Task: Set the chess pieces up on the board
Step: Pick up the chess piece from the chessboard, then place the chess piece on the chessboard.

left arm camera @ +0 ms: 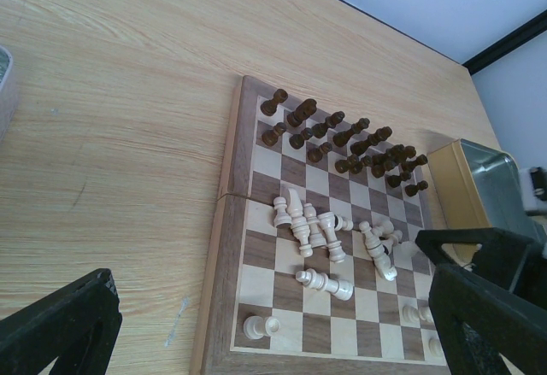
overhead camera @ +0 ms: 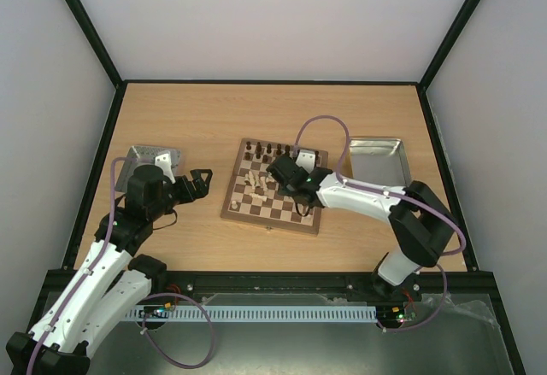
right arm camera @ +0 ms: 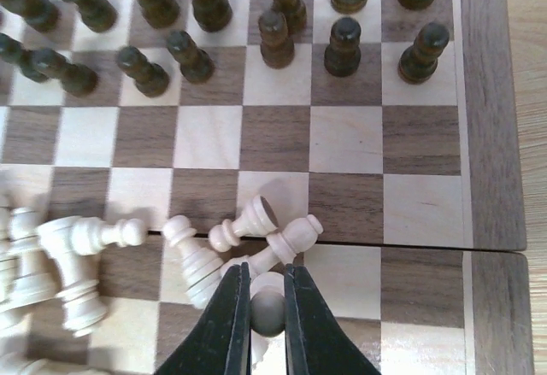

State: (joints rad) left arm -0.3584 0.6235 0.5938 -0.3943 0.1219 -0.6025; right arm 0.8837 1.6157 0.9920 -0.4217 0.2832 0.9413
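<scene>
The right pincer (right arm camera: 265, 274) is closed on a cream pawn (right arm camera: 267, 313): its two black fingers (right arm camera: 224, 315) clamp the pawn's round head from either side, over a pale square near the board's middle fold. Right against the fingertips, three more cream pieces (right arm camera: 244, 225) lie tipped over and tangled together, touching one another. To their left a bigger heap of toppled cream pieces (right arm camera: 73, 251) sprawls across several squares in the board's middle rows.

The chessboard (right arm camera: 363, 140) sits in the middle of the desk (overhead camera: 256, 110). Along its far edge the dark brown pieces (right arm camera: 342, 46) stand upright in two rows. From the left wrist view, a lone cream rook (left arm camera: 255, 326) stands near the board's near left corner, and another cream piece (left arm camera: 326, 284) lies on its side a few squares in.

Just beside the board on the right lies a grey metal tray (overhead camera: 376, 160). Well apart on the left, a second grey tray (overhead camera: 150, 155) lies beside the left arm. The left pincer (overhead camera: 202, 184) hangs over bare desk to the left of the board, its jaws spread wide and holding nothing.
</scene>
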